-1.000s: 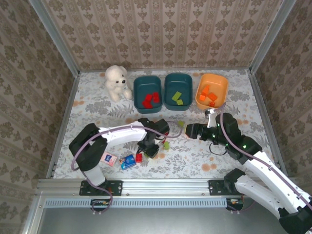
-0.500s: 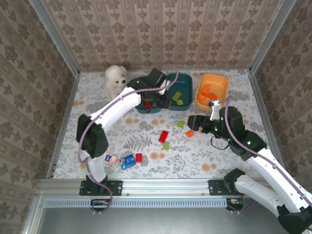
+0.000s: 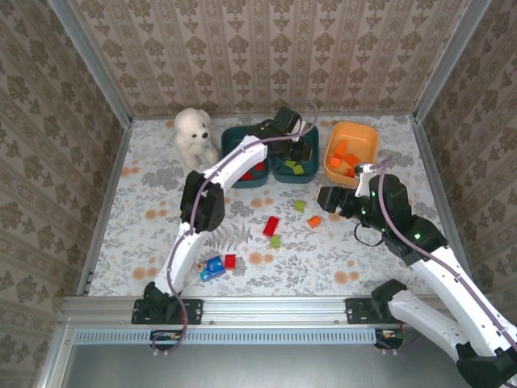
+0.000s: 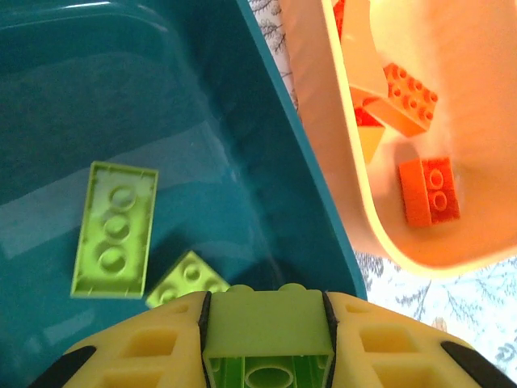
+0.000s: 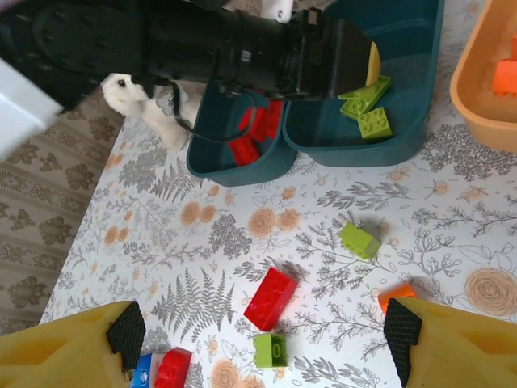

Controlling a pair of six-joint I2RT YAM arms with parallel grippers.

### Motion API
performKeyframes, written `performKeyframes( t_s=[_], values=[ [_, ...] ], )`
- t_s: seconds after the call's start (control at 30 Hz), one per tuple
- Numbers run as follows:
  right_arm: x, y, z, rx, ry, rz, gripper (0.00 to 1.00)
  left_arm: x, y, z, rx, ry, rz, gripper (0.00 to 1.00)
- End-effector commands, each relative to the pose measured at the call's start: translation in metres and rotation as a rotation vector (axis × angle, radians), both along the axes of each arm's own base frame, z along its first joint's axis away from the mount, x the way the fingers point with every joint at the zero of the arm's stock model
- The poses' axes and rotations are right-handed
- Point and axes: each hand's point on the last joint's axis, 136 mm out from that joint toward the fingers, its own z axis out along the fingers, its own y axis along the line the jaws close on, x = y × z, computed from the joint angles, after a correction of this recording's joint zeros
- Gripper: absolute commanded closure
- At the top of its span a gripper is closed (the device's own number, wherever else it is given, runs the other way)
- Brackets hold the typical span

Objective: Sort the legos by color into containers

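Observation:
My left gripper (image 4: 266,339) is shut on a light green brick (image 4: 266,319) and hangs over the middle teal tub (image 4: 161,81), where two green bricks (image 4: 113,230) lie. In the top view that gripper (image 3: 297,152) is above this tub (image 3: 284,171), between the left teal tub (image 3: 234,139) with red bricks and the orange tub (image 3: 365,139) with orange bricks (image 4: 430,190). My right gripper (image 5: 262,339) is open above the table. Under it lie a red brick (image 5: 271,298), green bricks (image 5: 359,240) (image 5: 272,350), an orange brick (image 5: 396,295) and a small red brick (image 5: 174,368).
A white teddy bear (image 3: 194,136) sits left of the tubs. A blue toy piece (image 3: 212,267) lies beside the small red brick (image 3: 230,260) near the front. The left arm (image 3: 206,190) stretches across the table's left middle. Metal rails border the floral table.
The left arm rose from the near table with the green brick, passed the left teal tub and now hangs over the middle teal tub. The right gripper drifted slightly right.

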Motion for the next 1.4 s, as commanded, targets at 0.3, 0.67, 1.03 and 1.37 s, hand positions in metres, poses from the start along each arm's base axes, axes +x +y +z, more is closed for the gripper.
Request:
performKeyframes(
  t_s=[0.3, 0.67, 1.03, 1.37],
  values=[
    [-0.013, -0.019, -0.004, 0.010, 0.025, -0.068, 0.19, 0.016, -0.026, -0.028, -0.123, 0.075, 0.037, 0.64],
    [-0.008, -0.017, -0.007, 0.013, 0.034, -0.070, 0.18, 0.014, -0.020, -0.032, -0.104, 0.101, 0.046, 0.43],
    [-0.005, -0.016, -0.015, -0.116, 0.035, -0.011, 0.21, 0.021, -0.006, 0.076, -0.226, -0.017, 0.114, 0.38],
    [-0.009, 0.027, -0.050, -0.318, 0.100, 0.160, 0.23, -0.011, 0.108, 0.137, -0.262, -0.059, 0.318, 0.37]
  ],
)
